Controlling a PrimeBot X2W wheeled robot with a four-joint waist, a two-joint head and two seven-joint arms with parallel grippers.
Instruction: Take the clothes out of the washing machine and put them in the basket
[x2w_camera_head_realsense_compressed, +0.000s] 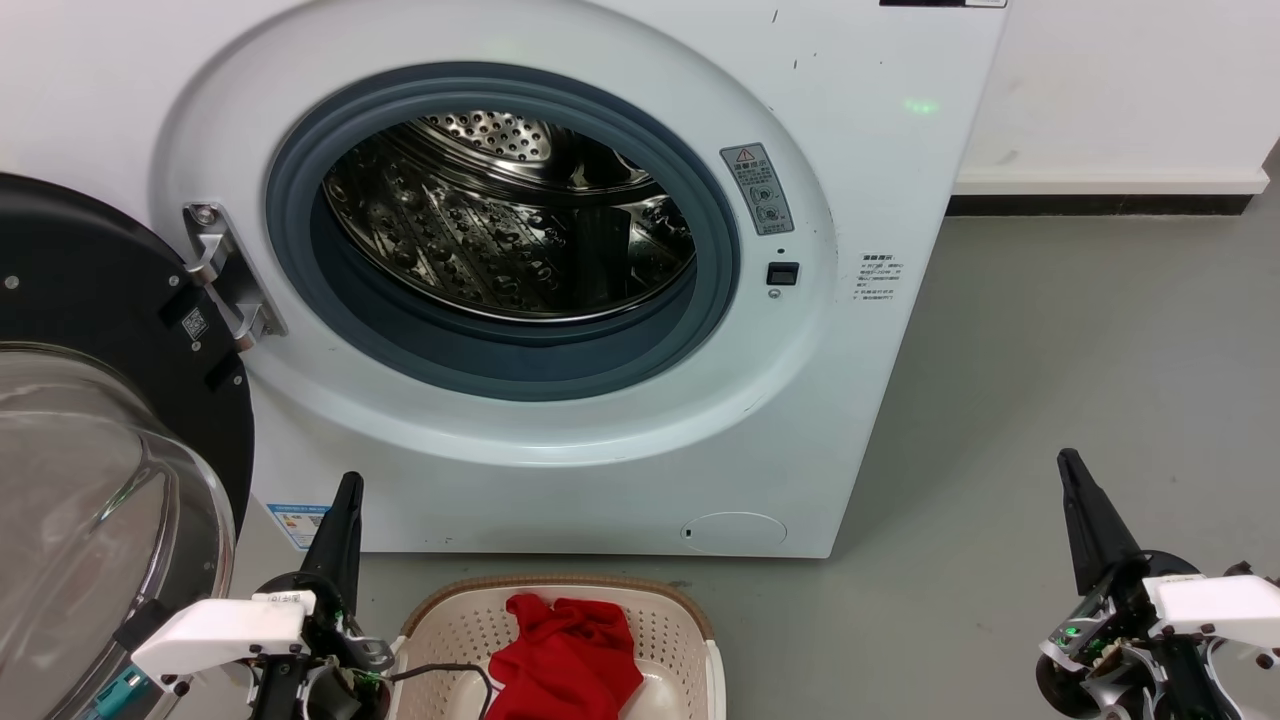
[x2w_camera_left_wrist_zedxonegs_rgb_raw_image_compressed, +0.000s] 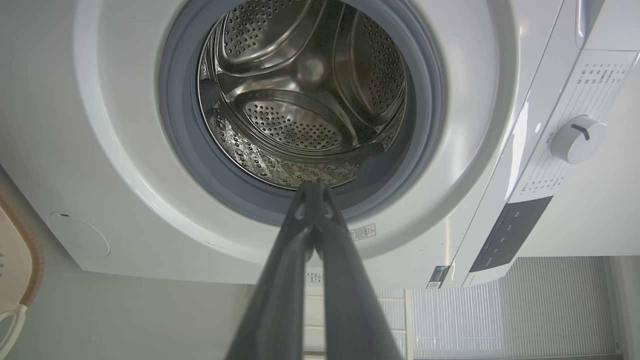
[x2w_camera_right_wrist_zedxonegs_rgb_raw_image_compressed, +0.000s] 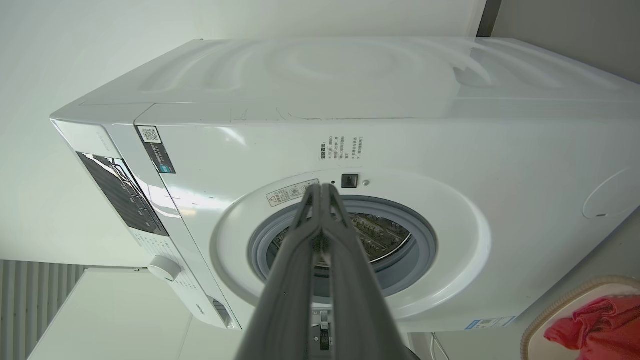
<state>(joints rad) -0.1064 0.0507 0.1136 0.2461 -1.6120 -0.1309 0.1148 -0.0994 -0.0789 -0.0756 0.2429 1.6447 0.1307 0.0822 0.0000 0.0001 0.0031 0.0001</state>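
Left claw (x2w_camera_head_realsense_compressed: 348, 492) and right claw (x2w_camera_head_realsense_compressed: 1072, 470) are pinched together, empty. Red clothes (x2w_camera_head_realsense_compressed: 565, 650) lie in the basket (x2w_camera_head_realsense_compressed: 560, 583) just right of the left claw, the nearer one. Far drum (x2w_camera_head_realsense_compressed: 500, 230) looks empty.

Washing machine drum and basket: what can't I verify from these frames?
1. Drum, head view: its near bottom lies behind the grey door ring; anything left there is hidden.
2. Basket, head view: near half cut off by the bottom edge; how many red clothes it holds is unclear.
3. Warning sticker, head view: print too small.
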